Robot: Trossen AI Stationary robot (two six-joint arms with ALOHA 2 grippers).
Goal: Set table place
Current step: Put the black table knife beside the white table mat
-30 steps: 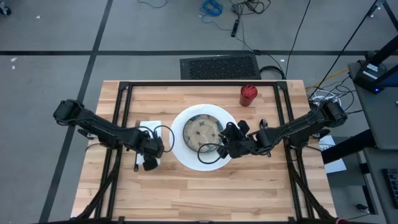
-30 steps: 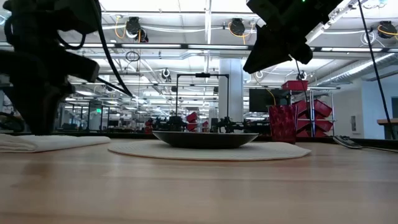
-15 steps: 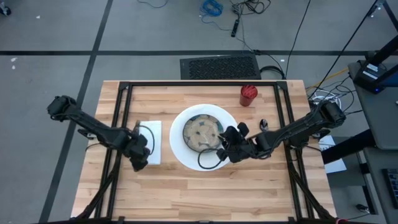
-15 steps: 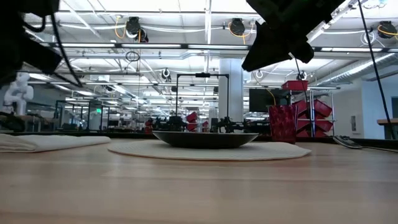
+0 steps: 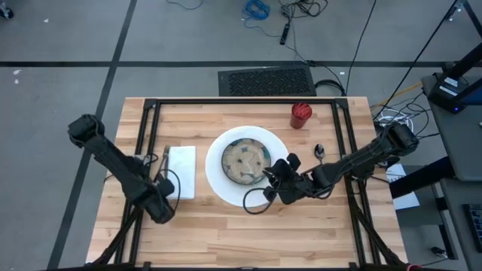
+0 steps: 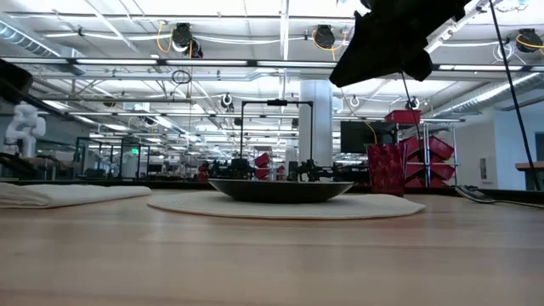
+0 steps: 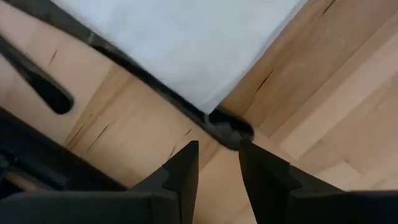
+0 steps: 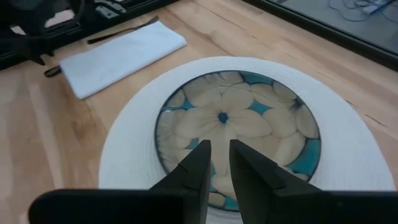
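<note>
The table lies flat under both my arms, and almost all of the place is laid on it. There is a white round mat in the middle with a flower plate on it. A napkin is on the left of the mat, and a red cup stands at the far right.

My left gripper is above the near corner of the napkin. Its jaws are a little apart and hold nothing. A dark utensil lies along the outer edge of the napkin, touching it. Its long side runs from the far side of the table toward the near side. Its near end is just in front of my left fingertips, a bit toward one finger (I cannot tell if it is a fork or a knife).

My right gripper hangs over the near right rim of the plate. Its jaws are only a crack apart, with nothing in them.

A spoon lies on the bare wood just right of the mat. It is beside my right arm, behind those jaws and toward the far side. I think the dark utensil is the piece left to place. My left arm is the nearer one, so it would have to turn to line up along the utensil.
</note>
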